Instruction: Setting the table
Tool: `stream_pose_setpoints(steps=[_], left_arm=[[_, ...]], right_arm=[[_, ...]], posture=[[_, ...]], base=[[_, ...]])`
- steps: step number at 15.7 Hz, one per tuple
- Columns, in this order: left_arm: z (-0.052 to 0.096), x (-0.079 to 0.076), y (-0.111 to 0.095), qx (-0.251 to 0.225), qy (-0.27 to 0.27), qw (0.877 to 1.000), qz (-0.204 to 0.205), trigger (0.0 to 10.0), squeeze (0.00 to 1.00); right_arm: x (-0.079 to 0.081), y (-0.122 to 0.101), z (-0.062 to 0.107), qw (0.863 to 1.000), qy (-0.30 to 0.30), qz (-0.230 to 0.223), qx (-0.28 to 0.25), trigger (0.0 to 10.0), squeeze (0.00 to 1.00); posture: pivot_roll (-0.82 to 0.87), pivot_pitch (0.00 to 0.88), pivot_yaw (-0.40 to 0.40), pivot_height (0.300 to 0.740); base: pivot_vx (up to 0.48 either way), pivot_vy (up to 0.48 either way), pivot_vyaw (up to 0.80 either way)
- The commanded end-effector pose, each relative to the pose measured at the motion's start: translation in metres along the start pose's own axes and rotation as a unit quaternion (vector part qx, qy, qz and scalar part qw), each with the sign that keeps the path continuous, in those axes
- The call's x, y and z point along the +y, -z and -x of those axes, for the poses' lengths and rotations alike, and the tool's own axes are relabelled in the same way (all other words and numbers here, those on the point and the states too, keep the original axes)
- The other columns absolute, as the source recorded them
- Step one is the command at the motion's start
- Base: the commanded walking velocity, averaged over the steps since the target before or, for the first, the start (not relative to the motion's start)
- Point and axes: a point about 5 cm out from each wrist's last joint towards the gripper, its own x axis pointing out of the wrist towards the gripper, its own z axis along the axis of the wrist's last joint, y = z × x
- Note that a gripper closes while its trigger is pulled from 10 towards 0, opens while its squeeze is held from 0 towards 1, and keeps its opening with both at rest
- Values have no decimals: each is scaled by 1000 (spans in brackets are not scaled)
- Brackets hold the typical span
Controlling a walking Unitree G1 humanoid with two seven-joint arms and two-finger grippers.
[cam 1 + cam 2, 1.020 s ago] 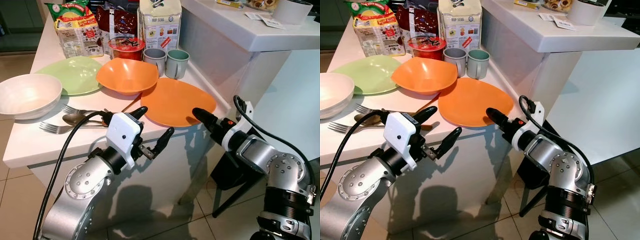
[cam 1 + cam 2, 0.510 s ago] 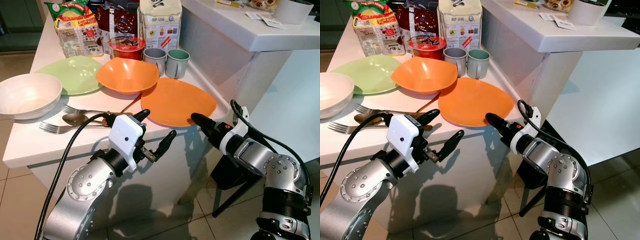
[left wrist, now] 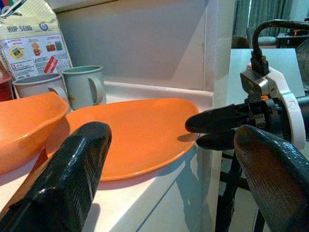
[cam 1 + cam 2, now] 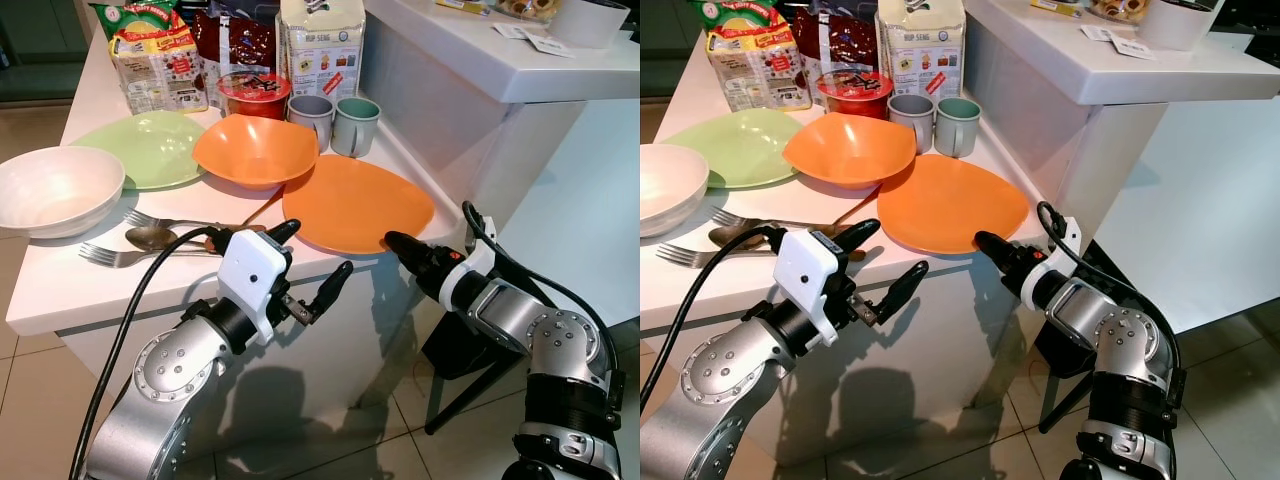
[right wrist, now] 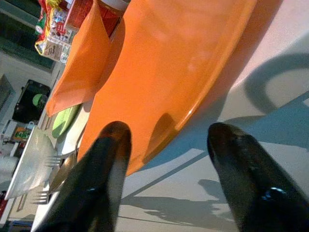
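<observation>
A: Taking the counter (image 4: 60, 290) as the reference — where is the orange plate (image 4: 355, 205) placed?

B: It is seen lying flat at the counter's near right corner, its rim reaching almost to the counter's front edge. Behind it the orange bowl (image 4: 253, 150) overlaps its far rim, and the two mugs (image 4: 340, 118) are set further back toward the raised ledge.

A: Which gripper is judged nearer to it?

B: The right gripper (image 4: 398, 245). It is held just off the counter's front edge, pointed at the plate's near rim. In the right wrist view the two fingers (image 5: 104, 159) are seen spread apart, one over the rim, the other below it, with nothing clamped yet.

A: And the left gripper (image 4: 308, 262)?

B: It is held in front of the counter too, further left along the edge, fingers wide apart and empty. The plate lies ahead of it and to its right — the forks and spoon (image 4: 150, 240) are closer to it.

A: So the coming move turns on what?

B: Probably on the rim being slid between the right fingers edge-on, since the plate lies flat.
</observation>
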Motion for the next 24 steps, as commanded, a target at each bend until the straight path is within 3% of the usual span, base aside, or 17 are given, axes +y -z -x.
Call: stream_pose_setpoints(steps=[1, 18, 19, 20, 21, 22, 24], left_arm=[[-1, -4, -3, -1, 10, 1000, -2, 10000, 0], [-1, -8, 0, 5, 25, 1000, -9, 10000, 0], [0, -8, 0, 6, 24, 1000, -10, 10000, 0], [0, -9, 1, 6, 24, 1000, -10, 10000, 0], [0, -11, 2, 8, 23, 1000, -7, 10000, 0], [-1, -12, 2, 7, 23, 1000, -5, 10000, 0], [-4, -13, 2, 4, 23, 1000, -4, 10000, 0]], right_arm=[[3, -8, 1, 1000, -10, -2, -14, 0, 0], [-3, -14, 9, 999, -3, -23, -36, 0, 0], [-1, -16, 14, 999, -7, -15, -43, 667, 0], [-1, -18, 18, 999, -10, -9, -47, 667, 0], [-2, -22, 32, 999, -12, -3, -51, 6000, 0], [-4, -25, 40, 998, -12, -1, -54, 4902, 0], [-8, -26, 41, 999, -4, 0, -52, 3490, 0]], posture=[[-3, 0, -98, 740], [-7, 0, -96, 740], [-8, 0, -101, 740], [-10, 0, -103, 740], [-14, 0, -107, 740], [-14, 0, -107, 740], [-30, 0, -99, 740]], base=[[0, 0, 0], [0, 0, 0], [0, 0, 0], [0, 0, 0], [0, 0, 0], [0, 0, 0], [0, 0, 0]])
